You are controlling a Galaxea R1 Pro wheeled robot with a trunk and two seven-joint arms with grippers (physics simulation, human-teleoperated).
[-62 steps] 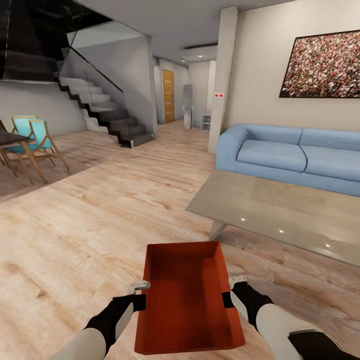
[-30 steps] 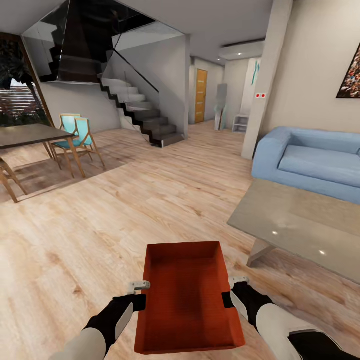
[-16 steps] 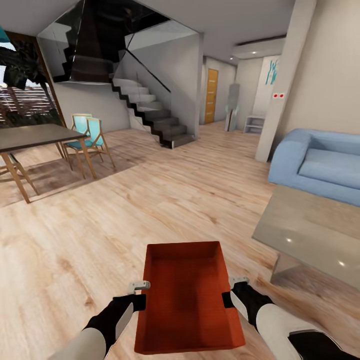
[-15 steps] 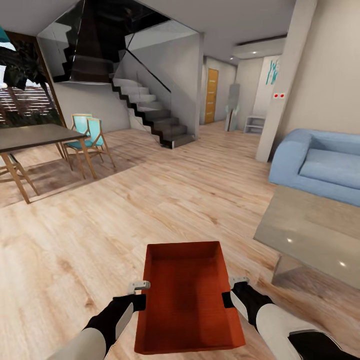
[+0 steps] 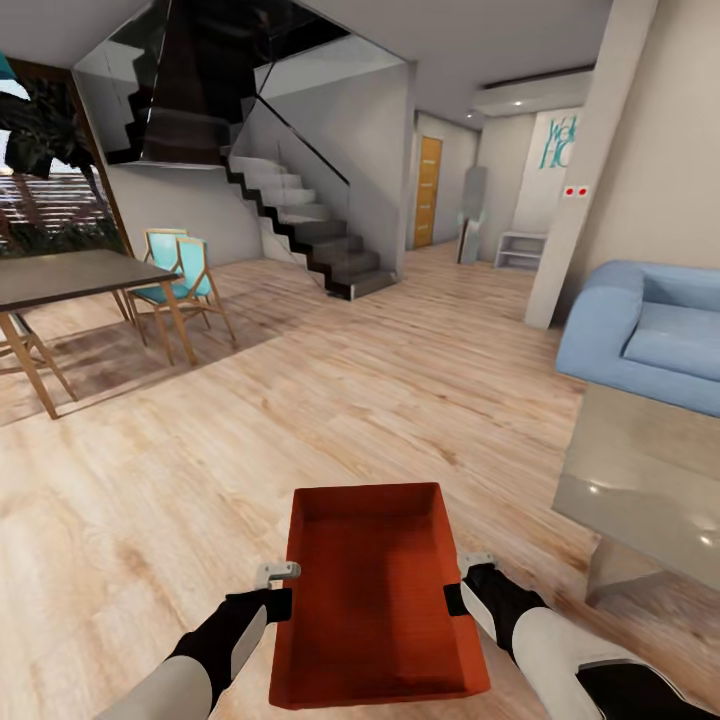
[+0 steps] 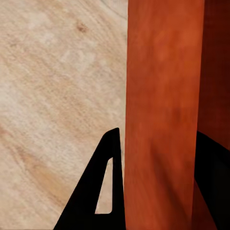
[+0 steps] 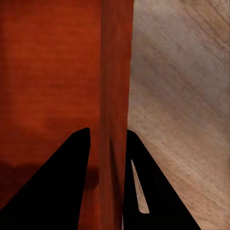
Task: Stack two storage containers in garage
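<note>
Since 2.1 s ago the whole head view has swung left — sofa [image 5: 645, 335] and glass coffee table [image 5: 650, 480] now sit at the right edge, dining table [image 5: 60, 275] and turquoise chairs [image 5: 185, 285] have come in at the left; that is the camera turning, not the furniture. Container and both arms keep the same place in the picture.

Item: 1 storage container [image 5: 375, 590], red-orange, open-topped, shallow, empty. Location: carried in front of the trunk, clear above the wood-plank floor [image 5: 300, 420] of the living room, with the staircase [image 5: 300, 225] and a hallway door [image 5: 427, 190] ahead.

Hold: left claw [image 5: 283, 590] pinches the left long wall, right claw [image 5: 462, 583] the right long wall, at about mid-length. Each wrist view shows 1 dark finger on either face of a wall [image 6: 160, 115] [image 7: 115, 96], closed onto it.

Handling, as a judgement: rigid plastic, probably light, smooth walls likely slippery; thin-wall pinches could let it tip — opposed mid-length grips on both long walls suit it best.

Orientation: opening up, near level. Long axis runs away from the robot, 1 short end toward the trunk, the other toward the stairs.
</note>
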